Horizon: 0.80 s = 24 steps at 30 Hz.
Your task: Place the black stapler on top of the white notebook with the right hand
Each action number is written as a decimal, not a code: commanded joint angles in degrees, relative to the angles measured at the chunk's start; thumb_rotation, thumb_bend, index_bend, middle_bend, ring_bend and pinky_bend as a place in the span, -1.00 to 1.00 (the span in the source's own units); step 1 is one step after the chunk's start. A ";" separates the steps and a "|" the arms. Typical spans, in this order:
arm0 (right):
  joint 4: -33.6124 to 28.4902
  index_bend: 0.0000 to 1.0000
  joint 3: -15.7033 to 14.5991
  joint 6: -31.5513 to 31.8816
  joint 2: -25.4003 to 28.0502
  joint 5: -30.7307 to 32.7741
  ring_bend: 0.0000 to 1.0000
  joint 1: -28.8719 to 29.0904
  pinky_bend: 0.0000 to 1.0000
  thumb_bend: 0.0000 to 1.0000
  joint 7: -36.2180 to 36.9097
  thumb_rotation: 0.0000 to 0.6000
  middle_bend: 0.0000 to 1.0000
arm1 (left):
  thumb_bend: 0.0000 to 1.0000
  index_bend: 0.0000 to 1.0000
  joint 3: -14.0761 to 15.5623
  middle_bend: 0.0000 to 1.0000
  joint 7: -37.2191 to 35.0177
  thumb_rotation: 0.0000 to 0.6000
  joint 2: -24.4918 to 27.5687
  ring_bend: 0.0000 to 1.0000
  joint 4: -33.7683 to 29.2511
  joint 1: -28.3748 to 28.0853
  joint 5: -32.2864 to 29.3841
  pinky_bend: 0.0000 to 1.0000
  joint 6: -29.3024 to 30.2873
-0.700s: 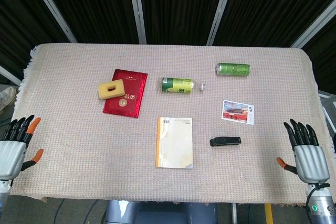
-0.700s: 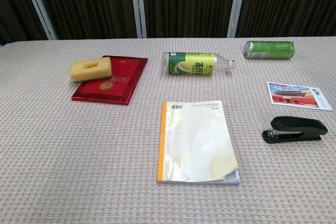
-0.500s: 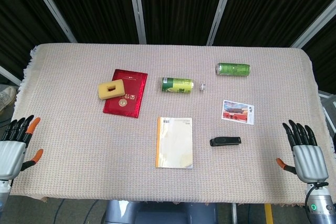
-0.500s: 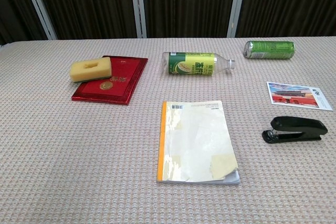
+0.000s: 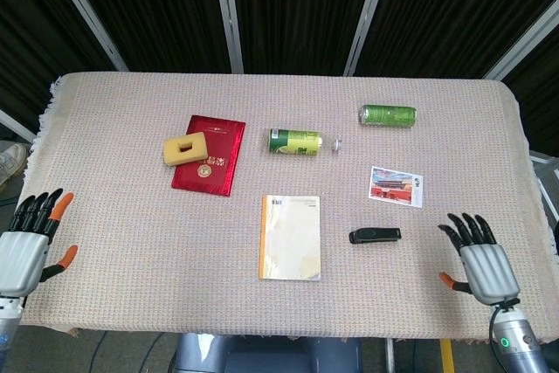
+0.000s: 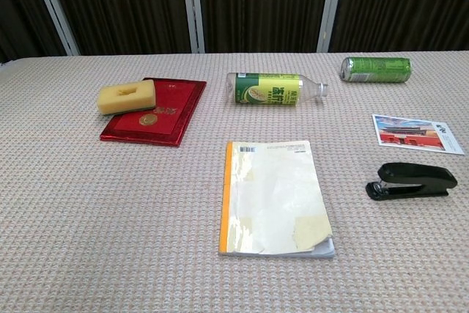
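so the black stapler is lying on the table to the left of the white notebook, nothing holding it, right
Not quite: the black stapler lies to the right of the white notebook, not the left, as the head view shows. The rest holds: it rests on the table, and the right hand is apart from it.

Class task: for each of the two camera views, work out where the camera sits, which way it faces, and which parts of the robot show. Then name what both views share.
Head view: high above the near edge, looking steeply down on the whole table; shows the left robot hand and right robot hand, both open.
Chest view: low at the near edge, looking across the tabletop toward the dark curtains; no robot body shows.
Shared: black stapler, white notebook, bottle, can, sponge on red booklet, postcard.
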 commanded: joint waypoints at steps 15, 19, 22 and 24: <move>1.89 -0.42 2.42 -10.27 -7.64 0.11 -0.75 9.22 -0.65 -0.59 -1.66 1.00 -0.60 | -0.37 -1.00 -0.62 -1.00 -1.05 1.00 0.08 -1.00 0.77 -0.31 -1.61 -0.88 -0.63; 2.77 -0.46 3.00 -11.95 -8.69 1.14 -0.75 10.64 -0.65 -0.59 -1.41 1.00 -0.63 | -0.36 -1.00 -0.76 -1.00 -1.14 1.00 0.11 -1.00 0.77 -0.29 -2.01 -0.88 -0.68; 3.70 -0.46 3.40 -13.49 -9.81 1.97 -0.75 11.89 -0.65 -0.59 -1.61 1.00 -0.63 | -0.36 -1.00 -0.90 -1.00 -1.11 1.00 0.07 -1.00 0.88 -0.42 -2.46 -0.88 -1.03; 4.48 -0.46 3.57 -14.40 -10.66 2.49 -0.74 12.62 -0.63 -0.59 -1.67 1.00 -0.63 | -0.36 -1.00 -0.97 -1.00 -1.10 1.00 0.04 -1.00 0.99 -0.53 -2.75 -0.88 -1.36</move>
